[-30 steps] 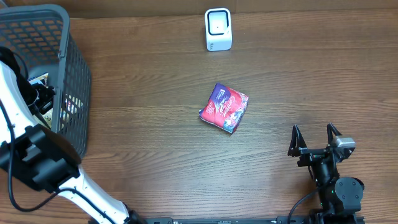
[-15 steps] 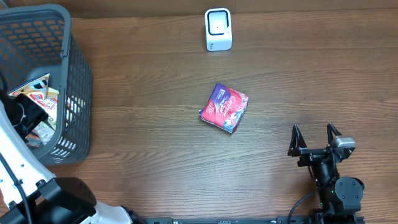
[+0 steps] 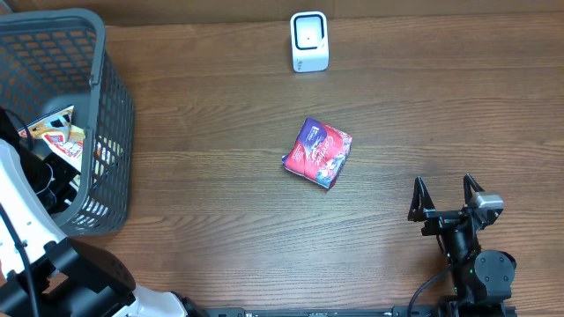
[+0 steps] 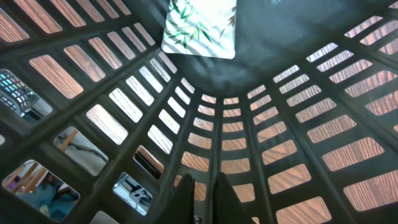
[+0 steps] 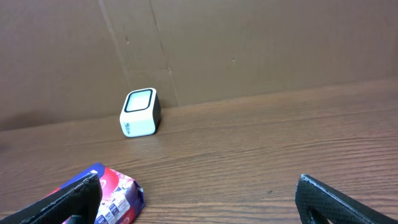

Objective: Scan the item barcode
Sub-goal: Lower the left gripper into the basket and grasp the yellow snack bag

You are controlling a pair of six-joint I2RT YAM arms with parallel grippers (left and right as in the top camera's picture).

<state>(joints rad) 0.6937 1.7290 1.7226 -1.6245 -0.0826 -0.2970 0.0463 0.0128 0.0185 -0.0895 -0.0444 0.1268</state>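
A red and purple packet (image 3: 318, 152) lies mid-table, and its corner (image 5: 115, 193) shows by my right gripper's left finger. The white scanner (image 3: 309, 41) (image 5: 140, 112) stands at the far edge. My right gripper (image 3: 447, 195) (image 5: 199, 194) rests near the front right, open and holding nothing. My left gripper (image 3: 51, 180) (image 4: 204, 186) is down inside the grey mesh basket (image 3: 110, 114), fingers shut side by side close to the basket wall (image 4: 249, 124). I see nothing held between them. A white packet with green leaf print (image 4: 200, 28) lies further in the basket.
Several packaged items (image 3: 55, 132) fill the basket at the table's left edge. A brown cardboard wall (image 5: 249, 43) rises behind the scanner. Bare wood table (image 3: 220, 220) stretches between the basket and the right arm.
My left gripper has closed from wide open to shut and risen a little in the basket. The basket has shifted slightly to the right. The right arm and red packet have not moved.
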